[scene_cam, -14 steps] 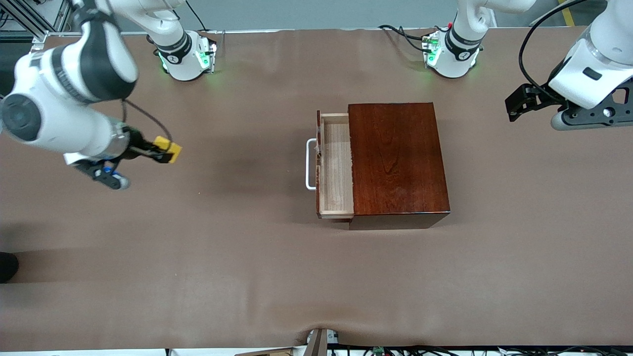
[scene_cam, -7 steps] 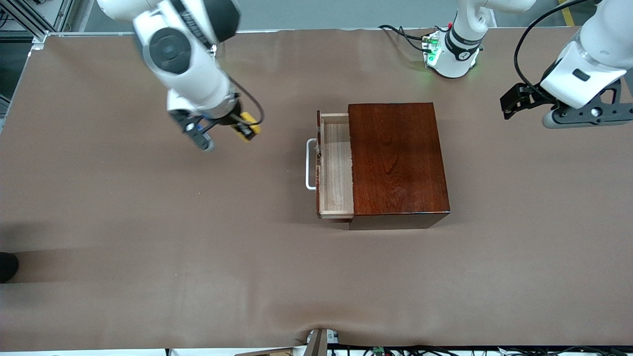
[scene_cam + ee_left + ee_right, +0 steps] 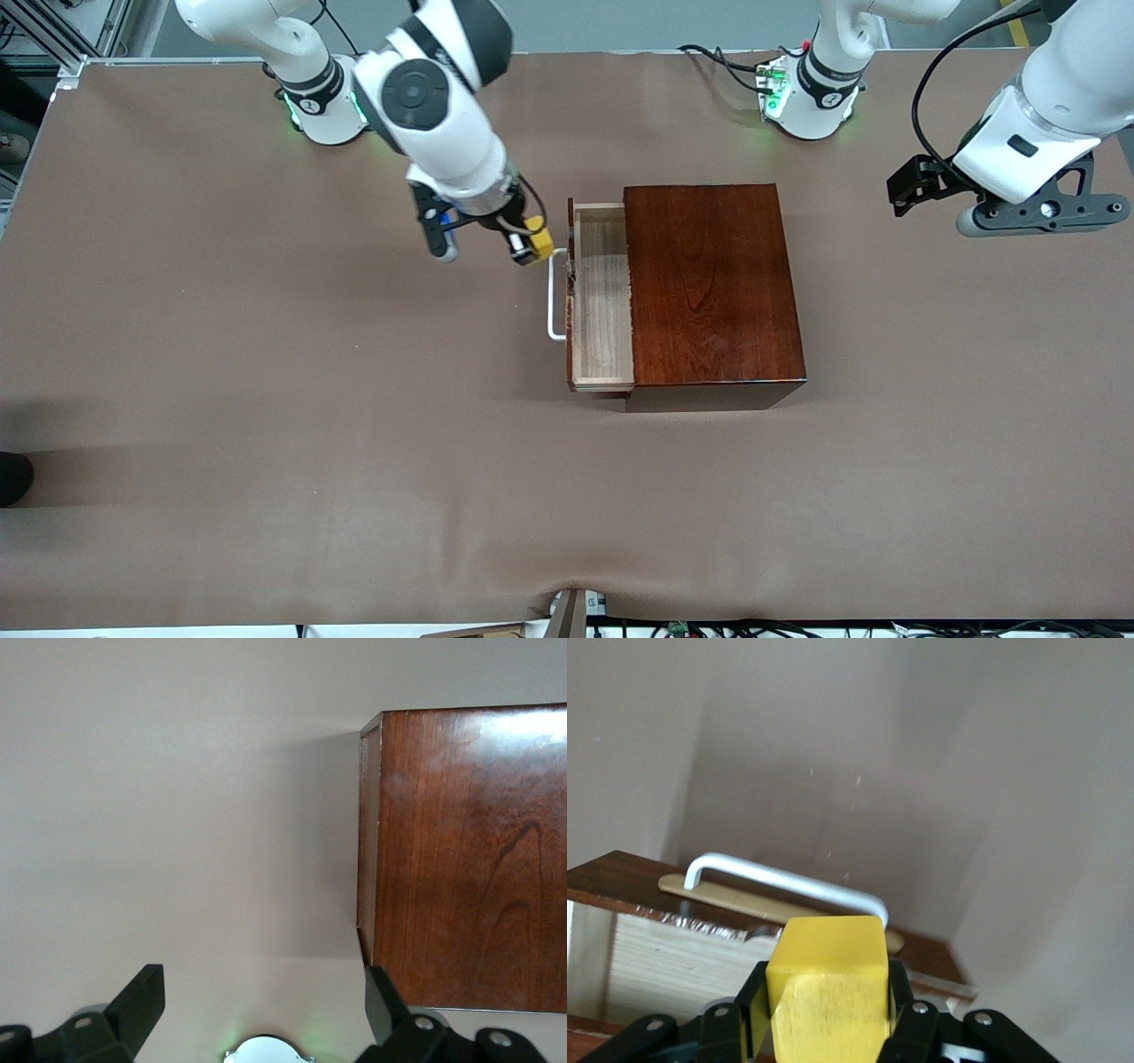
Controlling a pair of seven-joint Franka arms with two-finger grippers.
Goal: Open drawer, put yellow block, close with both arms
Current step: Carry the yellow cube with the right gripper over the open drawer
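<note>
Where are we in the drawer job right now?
Done: the drawer stands pulled out of the box, its tray bare. In hand: the right gripper is shut on the yellow block, over the handle and just short of the tray. Left: drop the block in, then push the drawer shut with both arms. The left gripper waits open over the table at the left arm's end.
</note>
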